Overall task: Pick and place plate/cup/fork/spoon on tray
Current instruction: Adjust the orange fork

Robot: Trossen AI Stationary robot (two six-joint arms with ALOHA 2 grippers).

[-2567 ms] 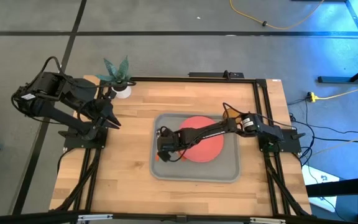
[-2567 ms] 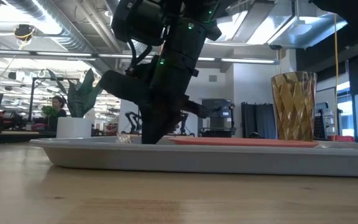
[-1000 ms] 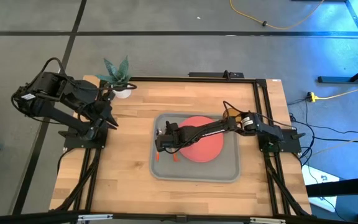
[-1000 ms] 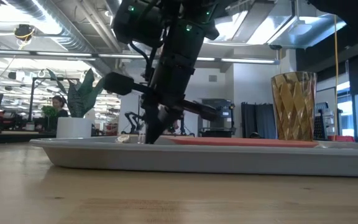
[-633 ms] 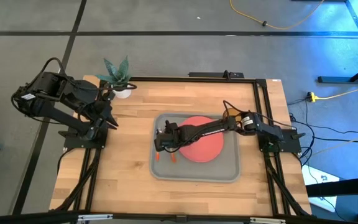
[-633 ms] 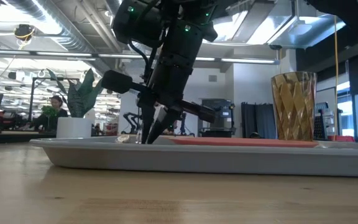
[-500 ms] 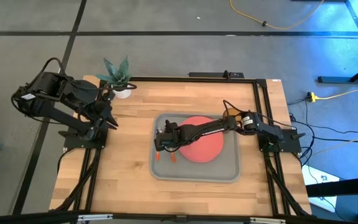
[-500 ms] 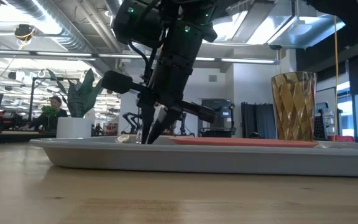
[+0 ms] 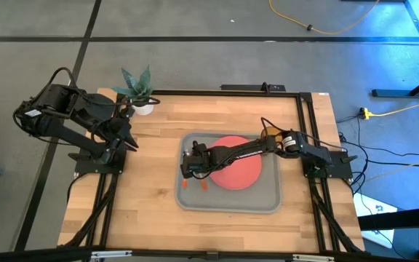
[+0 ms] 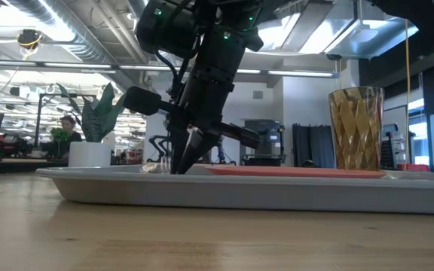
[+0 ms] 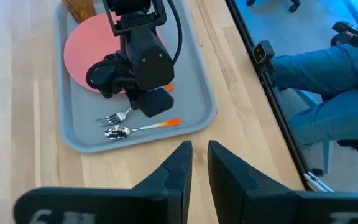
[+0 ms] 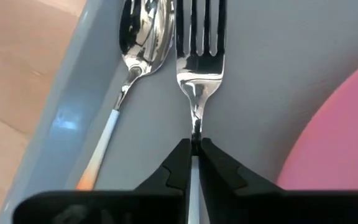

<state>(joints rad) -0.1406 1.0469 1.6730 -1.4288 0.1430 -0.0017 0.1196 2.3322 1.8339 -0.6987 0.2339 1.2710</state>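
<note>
The grey tray lies mid-table and holds the coral plate, the fork and the spoon, side by side along its left part. The amber cup stands on the tray's far side, also in the left wrist view. My right gripper is low over the tray's left part, shut on the fork. The orange handle ends of the fork and the spoon show in front of it. My left gripper waits at the table's left edge, slightly open and empty. My right gripper pinches the fork's thin metal neck, just behind the tines, between its two fingertips. The fingers slant down from above and run along the fork. The fork lies flat on the tray floor, next to the spoon.
A white pot with a green plant stands at the table's far left corner. Bare wood lies left of and in front of the tray. A person's legs in blue trousers show beyond the table edge in the left wrist view.
Since the oldest frames my right gripper has gone a little toward the table's far edge along the fork, baring the fork's orange handle end. In the last second it has stayed at the same spot over the tray.
</note>
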